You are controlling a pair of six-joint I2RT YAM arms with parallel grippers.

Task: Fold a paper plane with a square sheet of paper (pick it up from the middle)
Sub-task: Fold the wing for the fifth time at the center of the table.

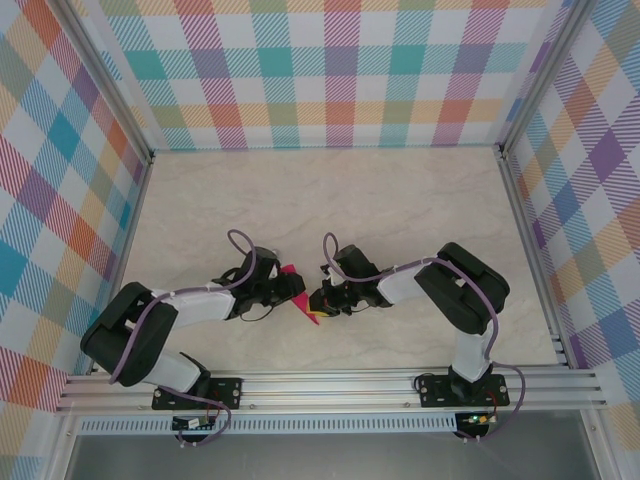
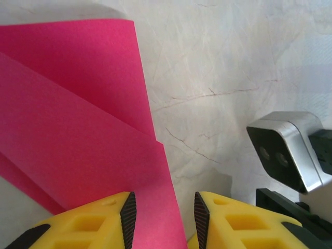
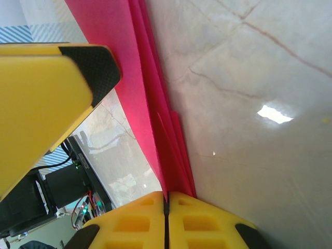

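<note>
The folded magenta-pink paper (image 1: 305,308) stands on edge between my two grippers near the front middle of the table, as a narrow pointed shape with several layers. In the right wrist view its layers (image 3: 136,78) run into my right gripper (image 3: 166,199), which is shut on their lower edge. Seen from the left wrist, the paper (image 2: 78,104) shows overlapping folded flaps. Its right edge reaches between the fingers of my left gripper (image 2: 162,207), which is open, with a gap to the right pad. Both grippers, left (image 1: 290,290) and right (image 1: 320,300), almost meet.
The marbled beige table top (image 1: 380,200) spreads out behind the grippers. Checked walls (image 1: 330,70) close it in at the back and sides. An aluminium rail (image 1: 330,385) runs along the front. The right arm's wrist camera (image 2: 288,150) sits close to my left fingers.
</note>
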